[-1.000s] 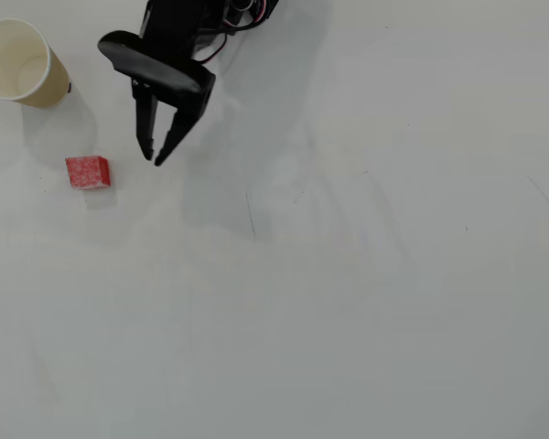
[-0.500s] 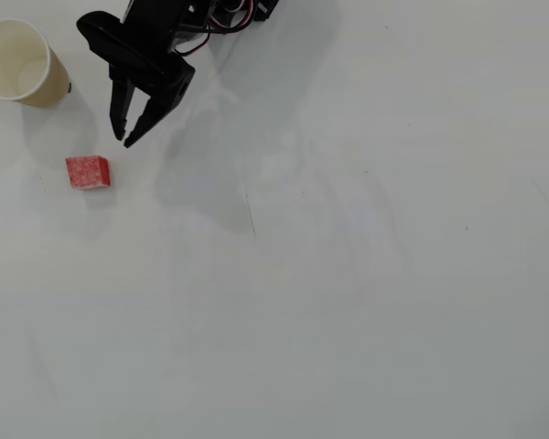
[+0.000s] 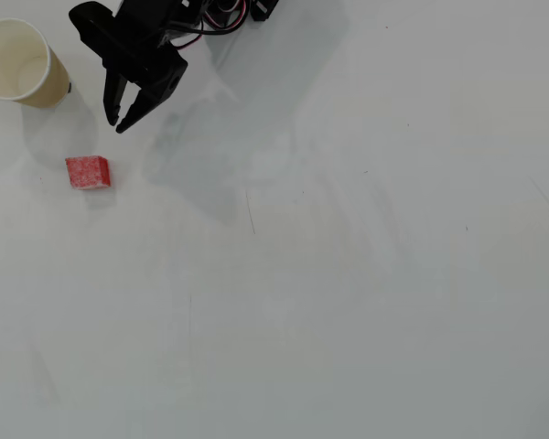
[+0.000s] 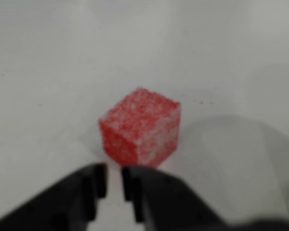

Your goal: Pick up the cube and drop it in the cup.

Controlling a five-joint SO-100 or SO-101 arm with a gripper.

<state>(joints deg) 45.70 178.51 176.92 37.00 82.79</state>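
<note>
- In the overhead view, the red cube (image 3: 88, 172) sits on the white table (image 3: 348, 274), on the left side of the picture, free of any contact with the arm.
- The tan paper cup (image 3: 20, 62) stands upright in the top left corner, above the cube in the picture and apart from it, its cream inside showing.
- The black gripper (image 3: 116, 121) reaches down from the top edge, to the right of the cup; its tips point down and to the left, toward the cube.
- The fingertips end above and to the right of the cube, near it but not touching; bare table lies between them.
- The jaws stand only slightly parted, with a narrow slit between the tips, and nothing is held in them.
- In the wrist view, the speckled cube (image 4: 140, 126) fills the middle of the picture, one corner turned toward the camera.
- There the two black fingers (image 4: 149, 192) rise from the bottom edge, and the narrow gap of the gripper (image 4: 113, 180) lines up just under the cube's lower left side.
</note>
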